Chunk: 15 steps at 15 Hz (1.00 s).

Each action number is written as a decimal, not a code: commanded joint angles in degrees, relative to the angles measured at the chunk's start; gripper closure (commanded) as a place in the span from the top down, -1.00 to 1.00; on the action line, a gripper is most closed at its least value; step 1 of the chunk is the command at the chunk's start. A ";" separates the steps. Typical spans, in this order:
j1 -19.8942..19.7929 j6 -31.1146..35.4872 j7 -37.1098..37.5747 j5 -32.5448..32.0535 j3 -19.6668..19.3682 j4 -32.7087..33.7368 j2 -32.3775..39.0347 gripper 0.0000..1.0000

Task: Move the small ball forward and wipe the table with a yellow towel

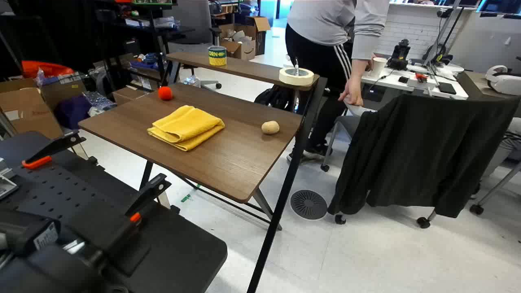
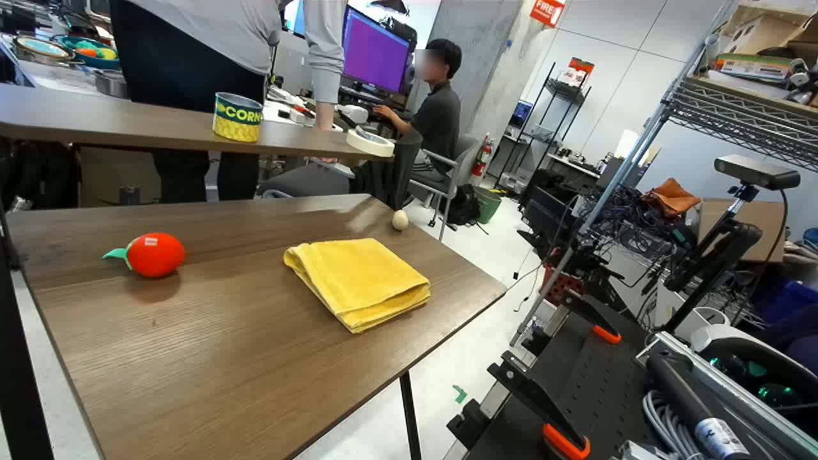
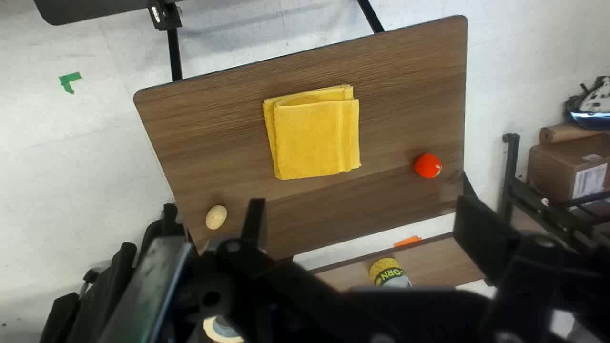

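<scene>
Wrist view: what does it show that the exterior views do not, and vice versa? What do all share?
Only the wrist view shows the pincer, open.

Only the exterior views show a standing person, in both exterior views, and, in an exterior view, a seated person and a purple monitor screen.

All three share the table, yellow towel, small ball, red roundish object, corn can and tape roll.

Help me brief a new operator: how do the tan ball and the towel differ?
The ball is tan; the towel is bright yellow. The ball is roundish, while the towel is folded into a rough square. The ball is far smaller than the towel. Both rest on the table, apart from each other.
</scene>
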 commanded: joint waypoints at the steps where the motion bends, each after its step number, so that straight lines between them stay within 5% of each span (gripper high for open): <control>1: -0.02 -0.11 -0.01 -0.01 0.00 0.20 0.03 1.00; 10: -0.02 -0.11 -0.01 -0.01 0.00 0.27 -0.02 1.00; 15: -2.36 10.19 13.09 -0.56 1.42 6.93 16.87 1.00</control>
